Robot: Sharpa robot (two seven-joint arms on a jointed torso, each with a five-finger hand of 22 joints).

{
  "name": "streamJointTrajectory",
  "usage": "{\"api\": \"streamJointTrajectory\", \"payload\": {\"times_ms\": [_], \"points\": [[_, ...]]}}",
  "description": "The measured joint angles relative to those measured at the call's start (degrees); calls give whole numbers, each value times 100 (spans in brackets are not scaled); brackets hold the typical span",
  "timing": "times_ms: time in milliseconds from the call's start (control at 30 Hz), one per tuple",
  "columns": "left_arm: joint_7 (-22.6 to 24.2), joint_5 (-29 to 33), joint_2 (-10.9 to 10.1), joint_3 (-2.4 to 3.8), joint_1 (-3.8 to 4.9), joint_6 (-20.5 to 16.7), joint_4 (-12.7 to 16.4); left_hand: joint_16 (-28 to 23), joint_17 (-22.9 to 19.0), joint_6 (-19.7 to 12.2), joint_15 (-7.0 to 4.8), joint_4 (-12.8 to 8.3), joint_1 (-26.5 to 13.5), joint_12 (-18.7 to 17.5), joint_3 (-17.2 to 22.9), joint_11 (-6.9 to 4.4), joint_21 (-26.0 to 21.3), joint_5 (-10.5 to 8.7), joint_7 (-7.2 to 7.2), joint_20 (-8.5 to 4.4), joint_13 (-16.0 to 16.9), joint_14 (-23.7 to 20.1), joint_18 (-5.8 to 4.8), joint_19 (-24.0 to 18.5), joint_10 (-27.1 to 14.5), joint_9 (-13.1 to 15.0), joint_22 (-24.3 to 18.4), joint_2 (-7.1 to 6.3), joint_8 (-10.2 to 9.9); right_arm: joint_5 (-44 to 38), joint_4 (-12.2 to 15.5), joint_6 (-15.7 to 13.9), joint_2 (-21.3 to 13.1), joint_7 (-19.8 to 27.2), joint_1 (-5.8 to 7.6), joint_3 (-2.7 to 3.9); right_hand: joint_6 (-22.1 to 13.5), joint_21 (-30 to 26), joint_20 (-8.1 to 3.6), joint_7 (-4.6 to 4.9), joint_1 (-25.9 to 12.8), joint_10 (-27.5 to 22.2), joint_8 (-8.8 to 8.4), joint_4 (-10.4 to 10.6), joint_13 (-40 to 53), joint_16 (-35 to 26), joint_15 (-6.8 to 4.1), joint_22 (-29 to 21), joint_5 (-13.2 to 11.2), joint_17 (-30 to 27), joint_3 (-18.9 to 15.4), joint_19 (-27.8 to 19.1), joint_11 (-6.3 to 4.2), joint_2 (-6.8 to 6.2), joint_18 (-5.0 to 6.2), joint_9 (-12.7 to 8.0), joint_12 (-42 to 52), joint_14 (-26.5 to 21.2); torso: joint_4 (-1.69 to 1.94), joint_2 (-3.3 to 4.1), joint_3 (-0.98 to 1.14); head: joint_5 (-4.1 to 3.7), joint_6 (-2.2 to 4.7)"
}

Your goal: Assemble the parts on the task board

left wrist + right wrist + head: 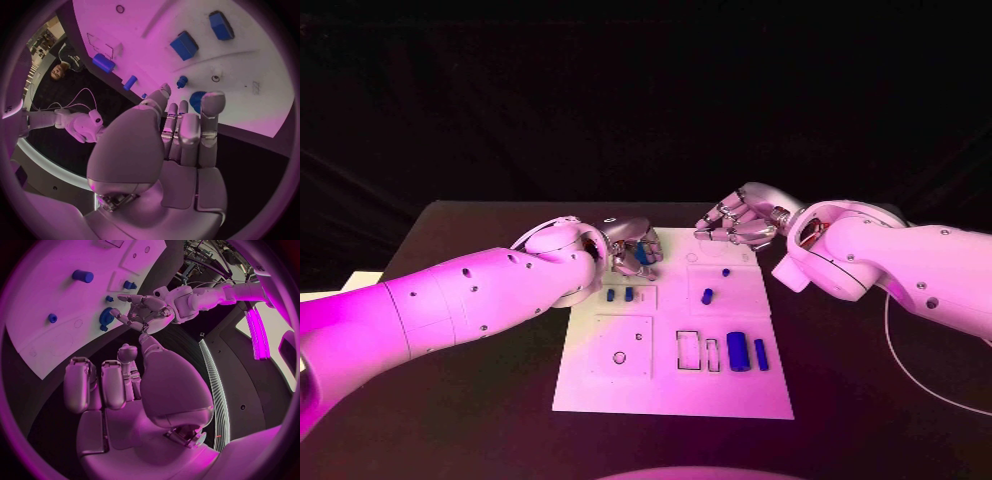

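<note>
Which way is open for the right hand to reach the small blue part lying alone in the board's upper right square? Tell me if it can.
Probably yes. The right hand hovers open over the task board's far edge, and nothing lies between it and the small blue part; the left hand sits well aside.

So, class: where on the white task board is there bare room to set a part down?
Bare: the task board's near strip, below the outlined slots. Crowded: the far end, under the left robot hand and right robot hand.
</note>
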Motion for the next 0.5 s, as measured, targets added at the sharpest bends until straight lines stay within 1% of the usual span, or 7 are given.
{"api": "streamJointTrajectory", "payload": {"times_ms": [33, 67, 133, 167, 233, 300, 500], "points": [[-43, -49, 18, 0, -4, 38, -9, 51, 32, 11, 9, 2, -11, 0, 2, -3, 67, 0, 11, -11, -18, 9, 0, 11, 22, -12, 55, 11, -15, 0, -2, 0, 2, 0, 0, 0, 0, 0, 0, 0, 0, 3, 0, 0, 0, 0, 0, 0, 0, 0, 0, 0, 3, 0, 0, 0, 0, 0, 0, 0, 0, -1, -3], [-93, -107, 41, -1, -8, 85, -21, 113, 87, 51, -20, 17, -10, 0, 17, -24, 157, 0, 8, -2, -44, 38, -13, 60, 53, -23, 130, 10, -26, 0, -4, 1, 4, 1, 0, 0, 0, 0, 0, 0, 0, 4, 0, 0, 0, 0, 0, 0, 0, 0, 0, 0, 4, 0, 0, 0, 0, 0, 0, -1, 0, -1, -4], [-158, -179, 77, -2, -11, 148, -45, 225, 178, 82, -19, 34, -10, 0, 34, -29, 318, 0, 20, -17, -87, 98, -87, 108, 110, -41, 256, 11, -65, 0, -8, 1, 5, 2, -1, 0, 0, 0, 0, 0, 0, 4, 0, 0, 0, 0, 0, 0, 0, 0, 0, 0, 4, 0, 0, 0, 0, 0, 0, -1, 0, -1, -7], [-187, -208, 95, -2, -12, 174, -62, 289, 237, 125, -30, 41, -35, 0, 41, -30, 423, 0, 19, -24, -106, 131, -88, 141, 155, -49, 336, -14, -78, 0, -10, 1, 5, 2, -1, 0, 0, 0, 0, 0, 0, 4, 0, 0, 0, 0, 0, 0, 0, 0, 0, 0, 4, 0, 0, 0, 0, 0, 0, -2, 1, -2, -8], [-245, -270, 135, -2, -13, 232, -107, 415, 359, 170, -41, 58, -34, 0, 58, -45, 641, 0, 17, -34, -138, 181, -87, 213, 233, -56, 498, -14, -94, 0, -13, 2, 7, 2, -1, 0, 0, 0, 0, 0, 0, 4, 0, 0, 0, 0, 0, 0, 0, 0, 0, 0, 4, 0, 0, 0, 0, 0, 1, -3, 3, -3, -12], [-293, -319, 173, -2, -14, 281, -157, 526, 474, 232, -51, 64, -34, -9, 113, -61, 856, 0, 18, -44, -166, 256, -176, 284, 306, -65, 656, -13, -94, 0, -14, 2, 11, 3, -2, 0, 0, 0, 0, 0, 0, 4, 0, 0, 0, 0, 0, 0, 0, 0, 0, 0, 4, 0, 0, 0, 0, 0, 2, -3, 4, -6, -12], [-378, -411, 275, -2, -37, 384, -298, 686, 617, 392, -101, 47, -19, -79, 275, -103, 1233, 0, -19, -75, -233, 324, -176, 381, 499, -79, 940, 1, -118, 1, -14, 4, 21, 5, -3, -1, 0, 0, 0, 0, 0, 4, 0, 0, 0, 0, 0, 0, 0, 0, 0, 0, 4, 0, 0, 0, 0, 0, 3, -3, 4, -12, -23]]}}
